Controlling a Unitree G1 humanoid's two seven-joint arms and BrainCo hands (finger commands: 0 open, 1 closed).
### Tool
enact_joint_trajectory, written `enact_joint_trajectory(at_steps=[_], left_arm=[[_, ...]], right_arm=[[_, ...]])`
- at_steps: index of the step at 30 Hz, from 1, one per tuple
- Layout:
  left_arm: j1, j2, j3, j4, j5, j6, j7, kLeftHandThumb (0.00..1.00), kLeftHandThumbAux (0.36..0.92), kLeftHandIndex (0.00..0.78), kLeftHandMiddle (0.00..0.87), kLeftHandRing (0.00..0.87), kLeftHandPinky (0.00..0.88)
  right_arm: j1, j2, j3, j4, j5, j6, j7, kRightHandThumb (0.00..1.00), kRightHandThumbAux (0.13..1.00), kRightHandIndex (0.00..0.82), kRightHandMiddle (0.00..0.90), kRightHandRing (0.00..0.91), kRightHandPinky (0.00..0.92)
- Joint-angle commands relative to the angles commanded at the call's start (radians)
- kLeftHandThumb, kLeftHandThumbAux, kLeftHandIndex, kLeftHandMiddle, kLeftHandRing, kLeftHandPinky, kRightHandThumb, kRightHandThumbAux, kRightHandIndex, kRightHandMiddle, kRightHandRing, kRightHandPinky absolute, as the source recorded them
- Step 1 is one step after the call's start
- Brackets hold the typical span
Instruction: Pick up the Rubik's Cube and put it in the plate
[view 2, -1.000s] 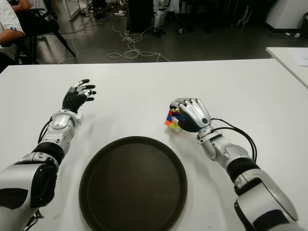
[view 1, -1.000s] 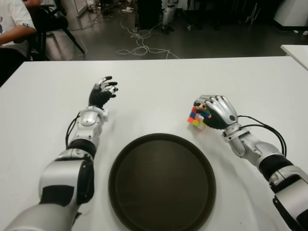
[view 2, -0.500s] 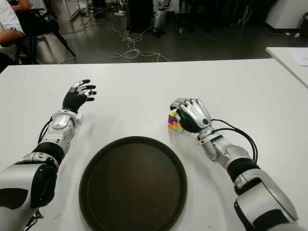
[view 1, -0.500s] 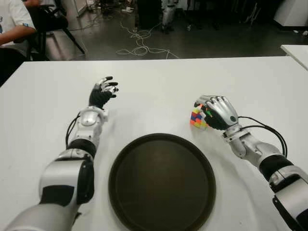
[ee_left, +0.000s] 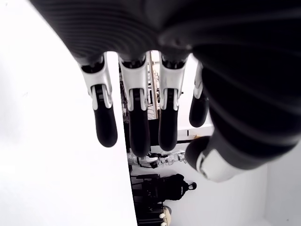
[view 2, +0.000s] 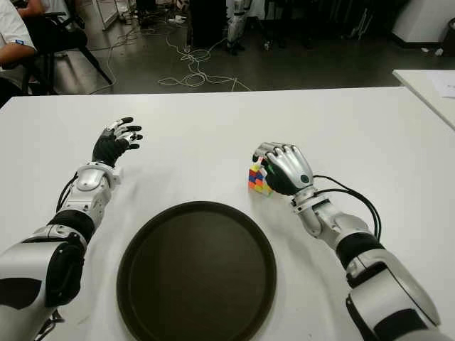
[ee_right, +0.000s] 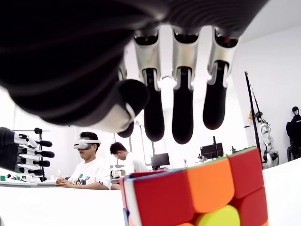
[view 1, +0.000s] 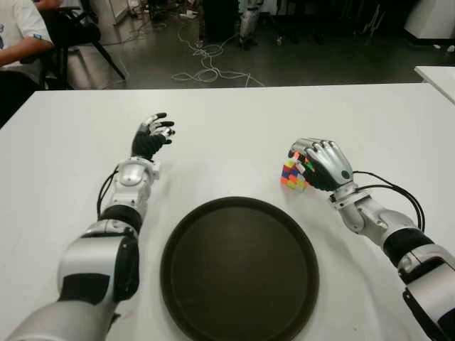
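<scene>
The Rubik's Cube (view 1: 292, 175) stands on the white table (view 1: 234, 135), just beyond the right part of the dark round plate's rim (view 1: 302, 231). My right hand (view 1: 313, 162) arches over the cube from the right. In the right wrist view its fingers (ee_right: 182, 117) hang straight and spread above the cube (ee_right: 197, 193), with a gap between them and its top face. The plate holds nothing. My left hand (view 1: 151, 138) shows at the far left of the table, its fingers (ee_left: 134, 122) spread and holding nothing.
A person (view 1: 18, 42) sits on a chair beyond the table's far left corner. Cables (view 1: 202, 64) lie on the floor behind the table. Another white table (view 1: 437, 74) shows at the far right edge.
The cube was tilted up against my right fingers a second ago; it now sits flat on the table, slightly farther right. The left arm has not moved.
</scene>
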Motion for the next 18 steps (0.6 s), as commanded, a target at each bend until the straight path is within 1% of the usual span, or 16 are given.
enact_joint_trajectory(at_steps=[12,16,17,18], left_arm=[[-0.002,0.005,-0.009,0.003,0.005,0.006,0.001,0.43,0.711,0.189,0.296,0.291,0.304],[-0.003,0.004,-0.01,0.004,0.003,0.009,0.003,0.436,0.714,0.196,0.299,0.294,0.305],[-0.003,0.004,-0.009,0.004,0.003,0.009,0.003,0.438,0.715,0.199,0.299,0.296,0.308],[-0.004,0.004,-0.009,0.005,0.002,0.009,0.003,0.439,0.715,0.2,0.299,0.296,0.308]], right_arm=[[-0.011,0.005,0.004,0.026,-0.004,-0.016,-0.028,0.836,0.683,0.468,0.412,0.398,0.418],[-0.016,0.012,0.003,0.045,-0.002,-0.021,-0.046,0.834,0.684,0.457,0.416,0.366,0.388],[-0.017,0.015,0.002,0.05,-0.001,-0.022,-0.05,0.781,0.695,0.438,0.355,0.335,0.364],[-0.019,0.019,-0.001,0.057,0.006,-0.018,-0.041,0.763,0.7,0.431,0.333,0.324,0.356]])
